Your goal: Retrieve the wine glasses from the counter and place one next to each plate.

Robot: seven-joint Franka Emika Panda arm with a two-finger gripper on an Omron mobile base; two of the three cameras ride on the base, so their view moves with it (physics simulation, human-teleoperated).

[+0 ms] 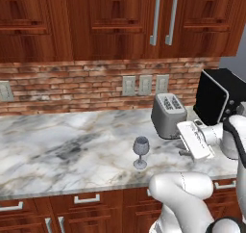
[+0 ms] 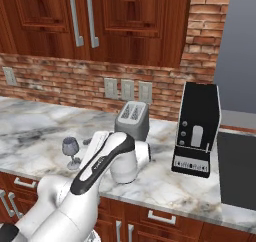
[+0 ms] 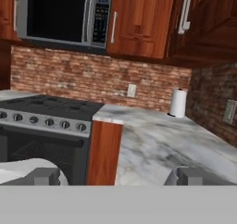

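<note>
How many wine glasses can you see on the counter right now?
1. A single wine glass stands upright near the front edge of the counter, left of the toaster. A second glass may be hidden behind the arm or outside the frame.

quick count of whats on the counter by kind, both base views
wine glass: 1
toaster: 1
black coffee machine: 1
total: 3
</note>
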